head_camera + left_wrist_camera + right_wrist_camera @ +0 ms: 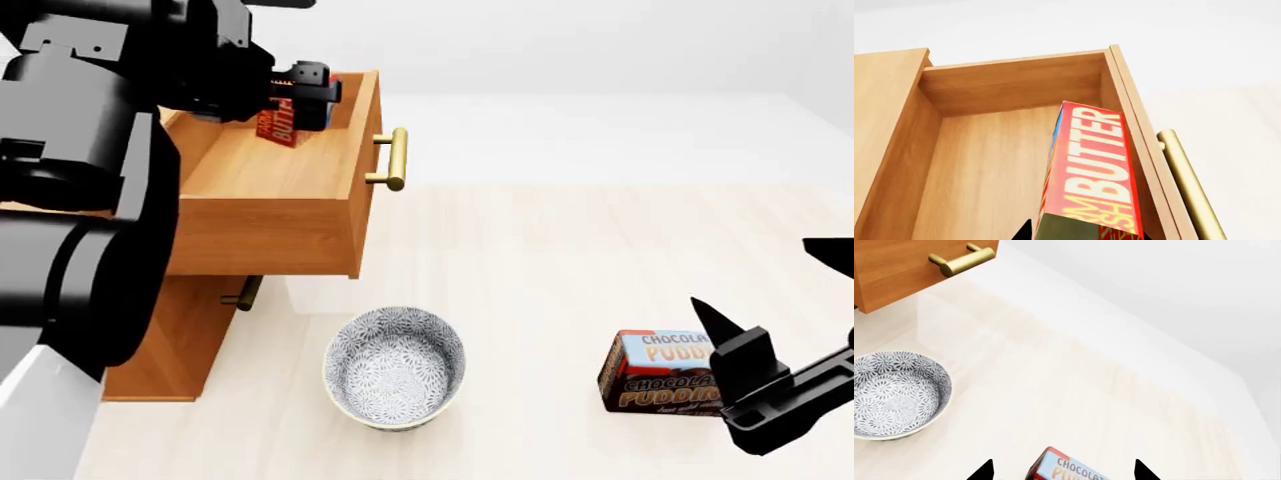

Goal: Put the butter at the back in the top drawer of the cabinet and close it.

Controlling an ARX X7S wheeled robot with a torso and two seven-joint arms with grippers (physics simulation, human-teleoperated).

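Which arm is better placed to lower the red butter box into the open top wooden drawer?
The left. Its gripper holds the red butter box above the open light brown wooden top drawer. The right gripper is open near the chocolate pudding box.

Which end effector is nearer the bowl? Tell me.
Right. The right end effector hangs over the pudding box, just across bare floor from the bowl; the left end effector holds the butter up over the open top drawer.

The butter (1091,175) is red with yellow and white lettering and a blue edge, held above the open light brown wooden top drawer (287,225) with its brass handle (394,158). Beside the cabinet (167,345), the bowl (395,367) bears a grey-and-white floral pattern. The pudding box (657,372) is dark brown and blue.
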